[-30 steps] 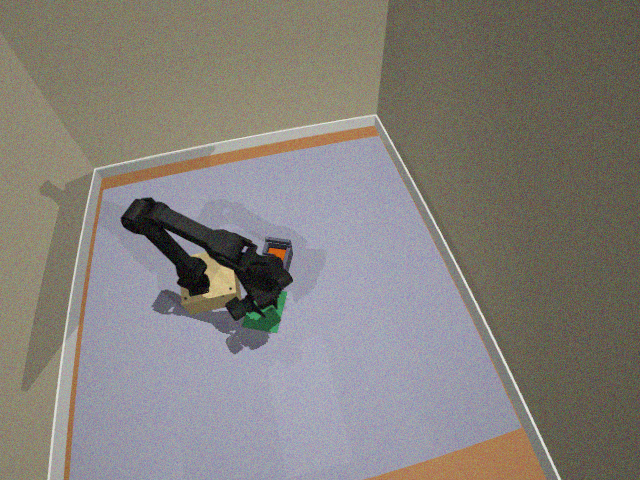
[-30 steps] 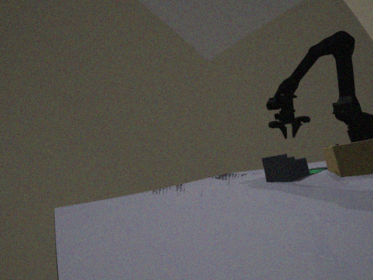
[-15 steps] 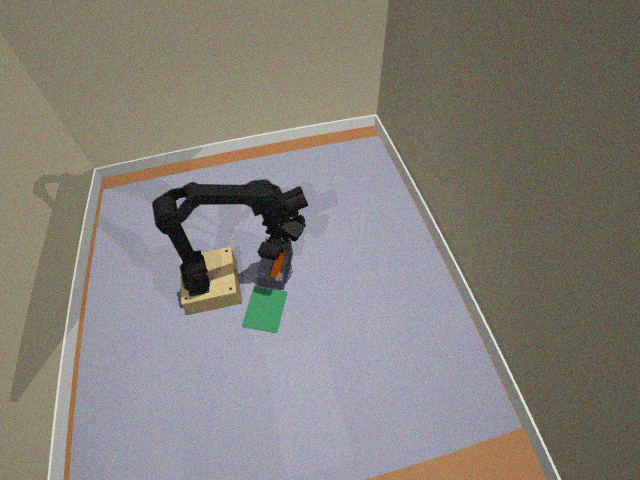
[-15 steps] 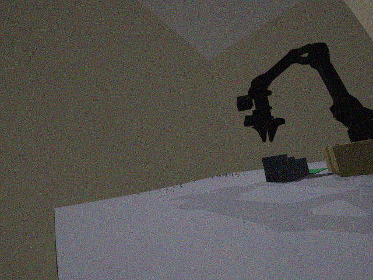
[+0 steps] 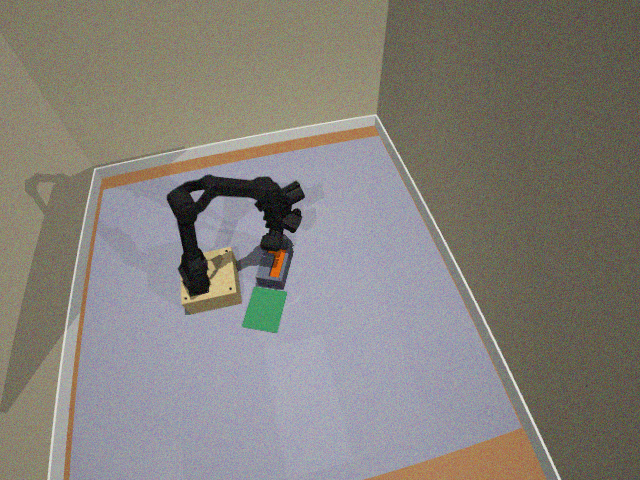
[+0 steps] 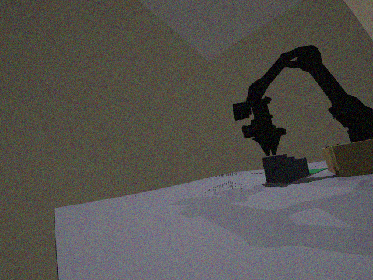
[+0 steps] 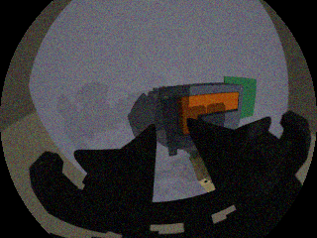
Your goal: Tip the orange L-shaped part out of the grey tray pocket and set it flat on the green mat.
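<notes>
Tan wooden block (image 5: pixel 223 297), lavender floor (image 5: pixel 336 335)
</notes>
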Available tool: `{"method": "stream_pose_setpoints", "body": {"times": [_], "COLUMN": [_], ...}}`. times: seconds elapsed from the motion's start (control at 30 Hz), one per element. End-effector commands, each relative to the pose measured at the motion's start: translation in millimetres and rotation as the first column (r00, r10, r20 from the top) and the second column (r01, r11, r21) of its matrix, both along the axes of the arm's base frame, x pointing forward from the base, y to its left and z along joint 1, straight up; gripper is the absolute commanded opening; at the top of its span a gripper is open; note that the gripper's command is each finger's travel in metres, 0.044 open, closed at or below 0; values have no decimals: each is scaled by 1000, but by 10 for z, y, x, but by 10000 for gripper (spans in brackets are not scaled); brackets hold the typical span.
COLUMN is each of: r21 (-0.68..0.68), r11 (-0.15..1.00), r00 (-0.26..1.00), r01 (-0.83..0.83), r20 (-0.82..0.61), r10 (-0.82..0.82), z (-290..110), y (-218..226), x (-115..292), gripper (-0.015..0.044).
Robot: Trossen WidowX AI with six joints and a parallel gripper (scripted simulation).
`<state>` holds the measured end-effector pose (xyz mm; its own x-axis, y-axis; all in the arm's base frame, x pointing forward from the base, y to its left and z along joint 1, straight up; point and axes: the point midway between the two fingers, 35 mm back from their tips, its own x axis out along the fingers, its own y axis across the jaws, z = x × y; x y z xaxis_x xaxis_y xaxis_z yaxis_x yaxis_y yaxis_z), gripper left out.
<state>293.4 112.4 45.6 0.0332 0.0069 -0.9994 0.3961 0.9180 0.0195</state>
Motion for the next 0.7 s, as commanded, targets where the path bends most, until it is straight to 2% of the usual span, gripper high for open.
{"method": "stream_pose_setpoints", "body": {"times": [0.0, 0.67], "r21": [-1, -1], "r11": [1000, 1000], "r00": [1000, 1000], "r01": [2, 2], "r20": [-16, -16], "r10": [-2, -2], "z": [-221, -477], "y": [-5, -3], "x": [-43, -35], "gripper": [180, 180]}}
